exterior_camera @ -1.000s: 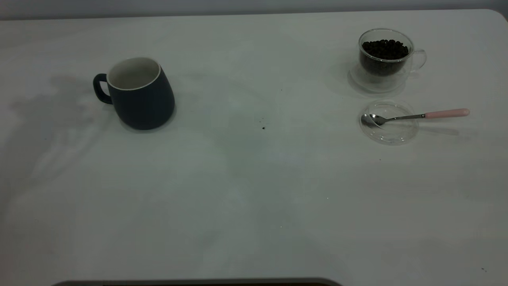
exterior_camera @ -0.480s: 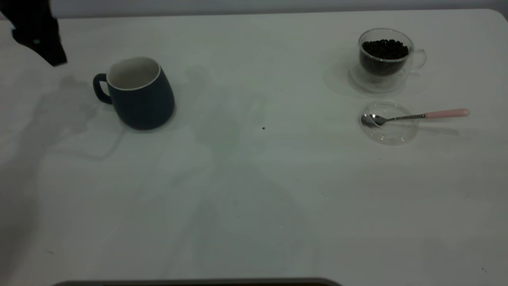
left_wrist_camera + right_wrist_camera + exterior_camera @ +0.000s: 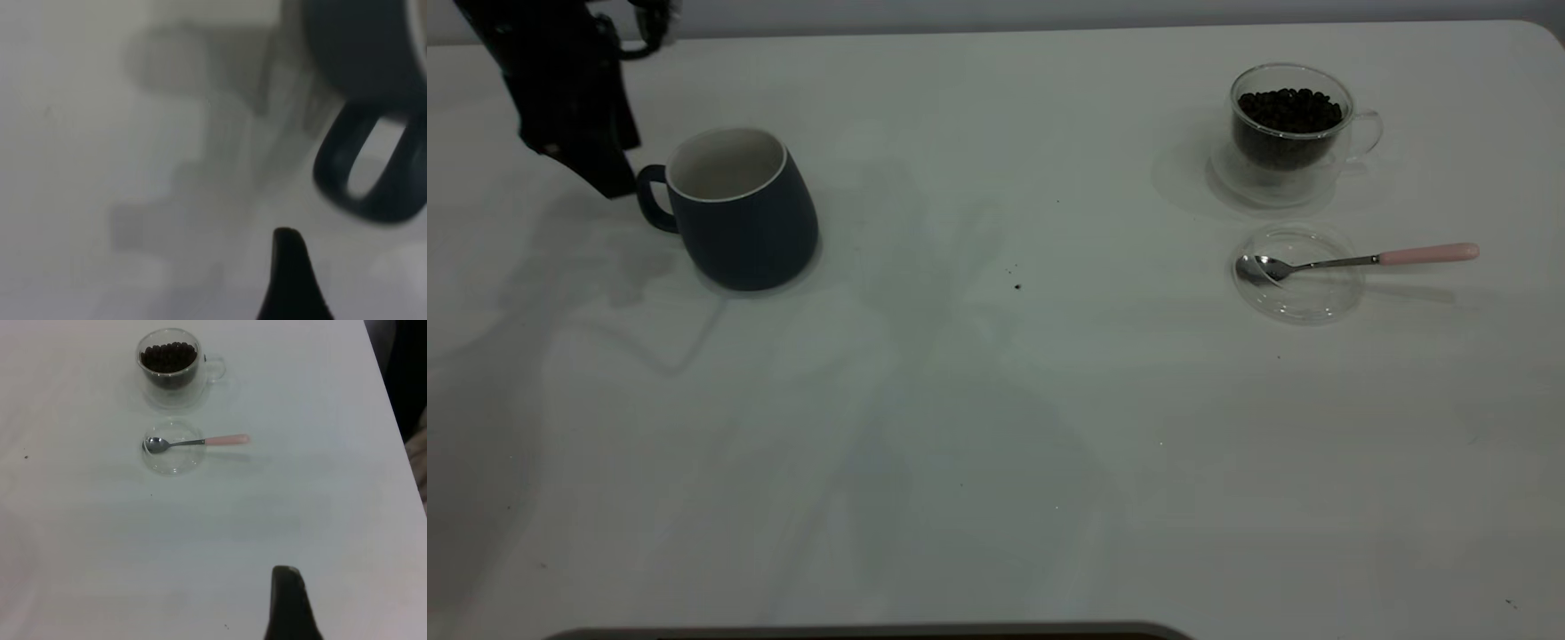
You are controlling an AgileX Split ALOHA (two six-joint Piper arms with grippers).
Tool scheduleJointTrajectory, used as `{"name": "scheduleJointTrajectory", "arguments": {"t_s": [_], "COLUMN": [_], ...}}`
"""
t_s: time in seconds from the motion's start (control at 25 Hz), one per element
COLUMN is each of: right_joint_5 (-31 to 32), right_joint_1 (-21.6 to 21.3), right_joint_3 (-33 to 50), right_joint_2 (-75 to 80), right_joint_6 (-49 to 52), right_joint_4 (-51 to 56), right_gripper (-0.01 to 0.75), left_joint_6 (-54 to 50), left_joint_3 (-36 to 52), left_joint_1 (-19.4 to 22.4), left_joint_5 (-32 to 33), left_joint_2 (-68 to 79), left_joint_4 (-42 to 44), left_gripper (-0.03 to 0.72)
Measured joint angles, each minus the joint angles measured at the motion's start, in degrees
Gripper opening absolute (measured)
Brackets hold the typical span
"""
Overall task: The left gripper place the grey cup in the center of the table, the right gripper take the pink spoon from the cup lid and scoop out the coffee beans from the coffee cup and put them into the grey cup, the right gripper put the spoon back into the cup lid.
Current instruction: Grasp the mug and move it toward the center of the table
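Observation:
The grey cup [image 3: 738, 213] stands upright and empty at the table's left, its handle [image 3: 651, 197] facing left; the handle also shows in the left wrist view [image 3: 363, 173]. My left gripper [image 3: 600, 173] hangs just left of that handle, close to it and apart from it. The coffee cup [image 3: 1288, 129] with coffee beans [image 3: 1289, 108] stands at the far right. In front of it lies the cup lid [image 3: 1300, 274] with the pink spoon [image 3: 1369, 259], bowl on the lid, handle pointing right. My right gripper [image 3: 288, 587] is well back from them, near the table's right edge, outside the exterior view.
The white table [image 3: 996, 427] has a few dark specks [image 3: 1017, 286] near its middle. Its right edge [image 3: 393, 420] shows in the right wrist view, with dark floor beyond.
My left arm has come in from the far left corner and moved right and down to the grey cup's handle. Cups, lid and spoon have not moved.

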Motion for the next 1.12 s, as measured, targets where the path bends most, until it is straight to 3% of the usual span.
{"name": "scheduleJointTrajectory", "arguments": {"t_s": [0.56, 1.12], "right_joint_5": [0.0, 0.0], "right_joint_1": [0.0, 0.0], "right_joint_3": [0.0, 0.0], "right_joint_2": [0.0, 0.0], "right_joint_6": [-0.05, -0.01], "right_joint_4": [0.05, 0.05], "right_gripper": [0.536, 0.536], "left_joint_6": [1.11, -2.82], "left_joint_3": [-0.04, -0.04], "left_joint_1": [-9.59, -19.26], "left_joint_5": [-0.47, -6.43], "left_joint_2": [1.47, 1.47], "left_joint_4": [-1.75, -2.41], "left_gripper": [0.567, 0.567]}}
